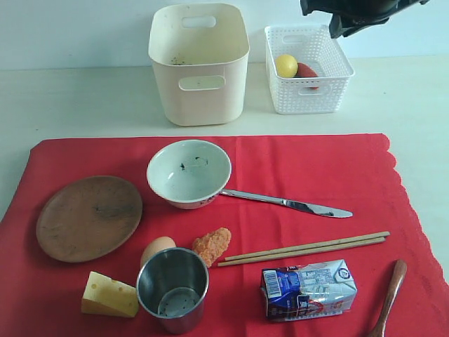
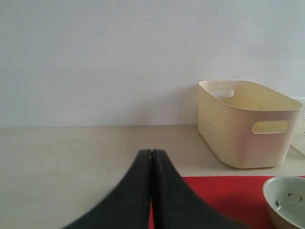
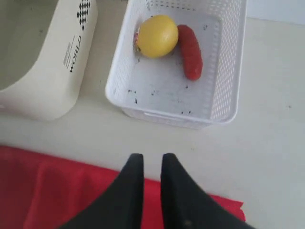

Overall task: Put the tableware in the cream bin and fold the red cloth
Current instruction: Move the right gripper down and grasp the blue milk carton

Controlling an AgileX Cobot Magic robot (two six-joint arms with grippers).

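Note:
The red cloth (image 1: 316,168) lies spread flat on the table. On it are the white bowl (image 1: 188,172), wooden plate (image 1: 89,217), steel cup (image 1: 172,289), knife (image 1: 287,203), chopsticks (image 1: 302,248) and wooden spoon (image 1: 391,288). Behind the cloth stands the cream bin (image 1: 198,67), and I see no tableware in it. My left gripper (image 2: 151,151) is shut and empty, well above the cloth's far left edge. My right gripper (image 3: 148,157) hovers above the cloth's far edge near the white basket (image 3: 176,62), its jaws a narrow gap apart with nothing between them.
The lattice basket (image 1: 309,70) holds a lemon (image 1: 286,65) and a sausage (image 1: 306,70). Cheese (image 1: 110,295), an egg (image 1: 157,248), a nugget (image 1: 212,245) and a drink carton (image 1: 309,288) lie on the cloth among the tableware. The right arm (image 1: 358,14) hangs over the basket.

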